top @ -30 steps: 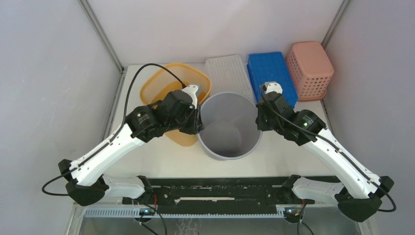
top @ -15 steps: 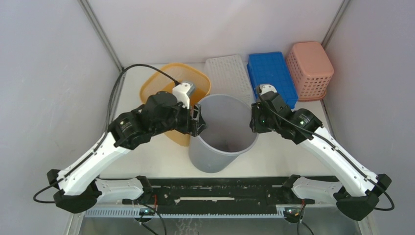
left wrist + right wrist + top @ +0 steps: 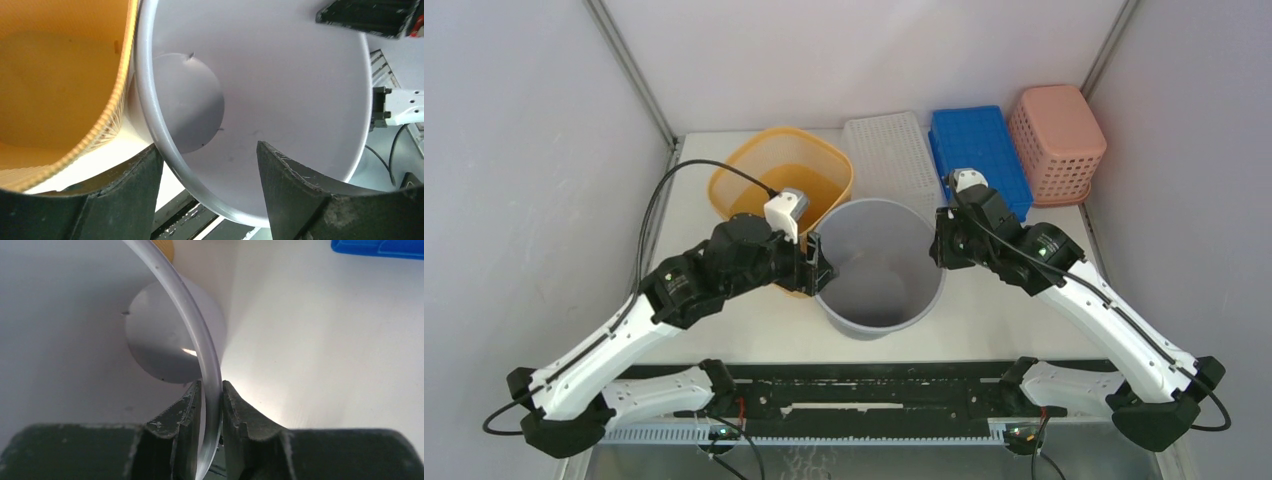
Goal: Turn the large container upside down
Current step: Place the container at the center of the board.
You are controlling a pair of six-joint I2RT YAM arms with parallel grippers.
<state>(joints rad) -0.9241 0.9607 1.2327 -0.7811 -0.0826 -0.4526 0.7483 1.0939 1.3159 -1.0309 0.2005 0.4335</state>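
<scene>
Grey round plastic container [image 3: 879, 280] hangs mouth-up above the white desk [image 3: 984, 312], directly between our tools. Our right tool [image 3: 212, 388] is clamped on its right rim, while our left tool [image 3: 206, 151] straddles the left rim, fingers apart.

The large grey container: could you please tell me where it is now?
In the top view, the large grey container hangs mouth-up above mid-table between the left gripper and right gripper, just right of the orange tub.
</scene>
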